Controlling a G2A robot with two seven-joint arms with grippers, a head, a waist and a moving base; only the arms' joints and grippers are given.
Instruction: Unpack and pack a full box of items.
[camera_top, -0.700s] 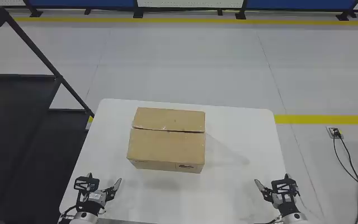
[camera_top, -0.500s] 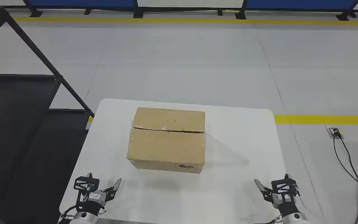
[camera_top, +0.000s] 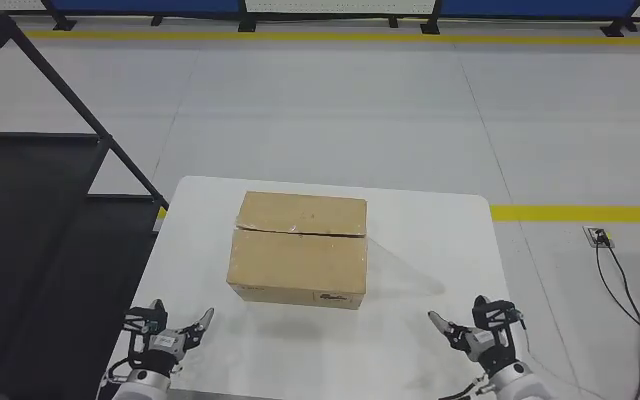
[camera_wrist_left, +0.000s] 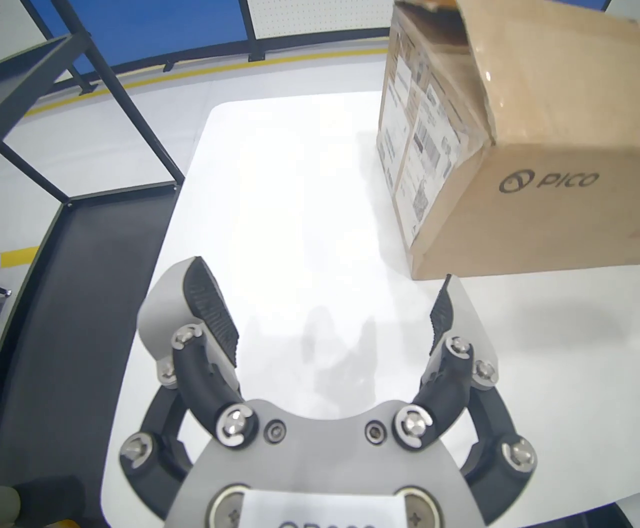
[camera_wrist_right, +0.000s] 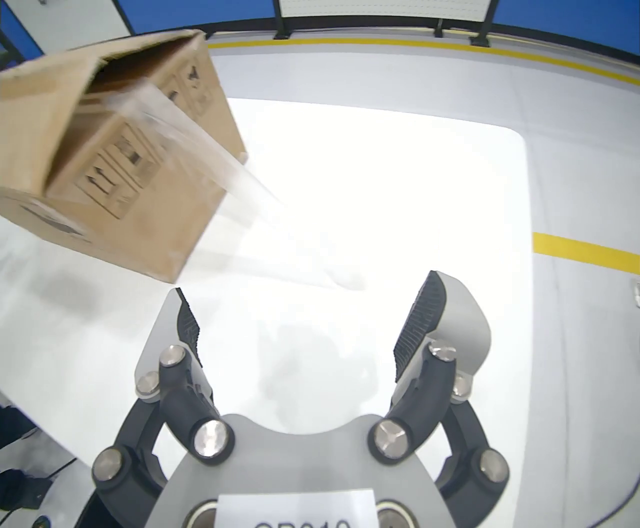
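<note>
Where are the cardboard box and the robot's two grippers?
cardboard box (camera_top: 300, 212), top view, on its closed top.
left gripper (camera_wrist_left: 322, 272), left wrist view, midway between its open fingertips.
right gripper (camera_wrist_right: 305, 285), right wrist view, midway between its open fingertips.

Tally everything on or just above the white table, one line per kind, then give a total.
Cardboard box: 1
Clear tape strip hanging off the box: 1
Grippers: 2, the left gripper and the right gripper, both with jaws open
Total: 4
</note>
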